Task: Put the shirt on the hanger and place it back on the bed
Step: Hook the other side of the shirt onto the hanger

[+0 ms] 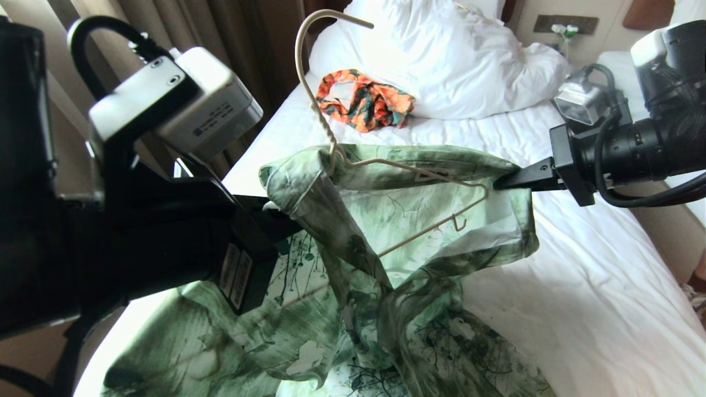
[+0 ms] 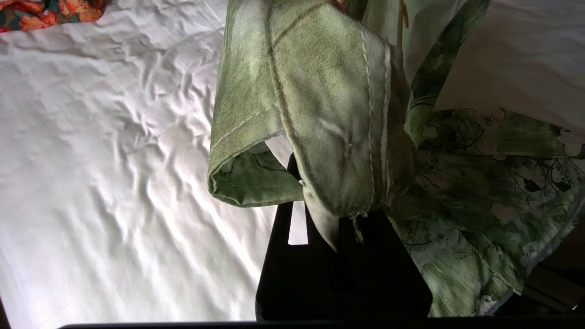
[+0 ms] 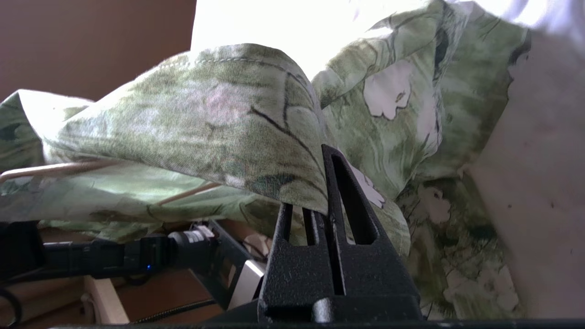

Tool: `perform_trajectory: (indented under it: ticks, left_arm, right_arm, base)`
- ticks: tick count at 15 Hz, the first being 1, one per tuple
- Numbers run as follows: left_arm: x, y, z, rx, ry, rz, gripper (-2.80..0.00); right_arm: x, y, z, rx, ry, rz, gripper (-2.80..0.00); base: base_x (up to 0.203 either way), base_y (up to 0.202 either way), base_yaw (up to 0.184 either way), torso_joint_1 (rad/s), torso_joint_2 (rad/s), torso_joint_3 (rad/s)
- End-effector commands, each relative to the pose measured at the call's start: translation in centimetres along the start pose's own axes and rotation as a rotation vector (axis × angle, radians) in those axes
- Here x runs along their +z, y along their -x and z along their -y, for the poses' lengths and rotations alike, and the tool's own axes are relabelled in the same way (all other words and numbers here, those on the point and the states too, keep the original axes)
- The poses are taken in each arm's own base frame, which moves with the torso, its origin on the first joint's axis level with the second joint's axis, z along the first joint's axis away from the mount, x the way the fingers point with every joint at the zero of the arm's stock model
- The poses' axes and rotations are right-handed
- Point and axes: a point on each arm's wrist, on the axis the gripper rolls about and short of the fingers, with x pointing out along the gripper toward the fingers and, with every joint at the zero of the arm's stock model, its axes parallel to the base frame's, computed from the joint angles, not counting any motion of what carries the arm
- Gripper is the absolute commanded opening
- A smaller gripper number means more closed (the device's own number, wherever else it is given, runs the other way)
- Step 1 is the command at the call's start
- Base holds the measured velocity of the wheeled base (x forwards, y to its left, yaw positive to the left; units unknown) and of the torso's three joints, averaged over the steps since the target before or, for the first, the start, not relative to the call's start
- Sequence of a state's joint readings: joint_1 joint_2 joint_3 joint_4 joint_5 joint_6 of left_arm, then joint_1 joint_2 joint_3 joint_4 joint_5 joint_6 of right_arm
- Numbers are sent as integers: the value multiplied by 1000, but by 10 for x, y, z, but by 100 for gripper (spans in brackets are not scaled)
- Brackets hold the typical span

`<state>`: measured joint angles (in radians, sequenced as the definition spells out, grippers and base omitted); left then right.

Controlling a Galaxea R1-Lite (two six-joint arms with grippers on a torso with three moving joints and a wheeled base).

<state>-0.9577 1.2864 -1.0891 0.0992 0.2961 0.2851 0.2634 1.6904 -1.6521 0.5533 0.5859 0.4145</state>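
Overhead, both end effectors pinch the shirt [image 1: 397,220]; only there the hanger [image 1: 331,110] hook shows.

curtains: brown curtains [image 1: 165,22], hanging at the left
wall: cream wall [image 1: 612,14], with a dark panel [image 1: 565,23]
light: bright daylight

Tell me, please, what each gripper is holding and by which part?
Both hold the shirt: left gripper at the collar end, right gripper at the fabric's opposite edge.

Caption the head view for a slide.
Both grippers, left and right, hold the green floral shirt with the cream wire hanger inside above the white bed.
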Motion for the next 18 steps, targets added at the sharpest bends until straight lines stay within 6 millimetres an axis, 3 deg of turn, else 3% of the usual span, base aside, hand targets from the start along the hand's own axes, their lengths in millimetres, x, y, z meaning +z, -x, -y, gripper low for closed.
perform_trajectory:
  ticks: [1,5,13,18]
  left_arm:
    - [-1,-1,0,4,-2,-6,-280]
    - [1,-3,0,3,-1,-1,-280]
    - [2,-10,7,-24,15,5,-280]
    - [-6,-33,26,-76,156,98,-280]
  right_arm:
    - [2,8,-7,7,4,5,-280]
    - [1,22,-23,-18,-35,-63,-280]
    - [0,15,-44,25,-37,-95,-280]
    - [6,17,-52,65,23,-28,-280]
  base:
    - [0,0,0,0,0,0]
    - [0,0,0,0,0,0]
    - [0,0,0,0,0,0]
    - [0,0,0,0,0,0]
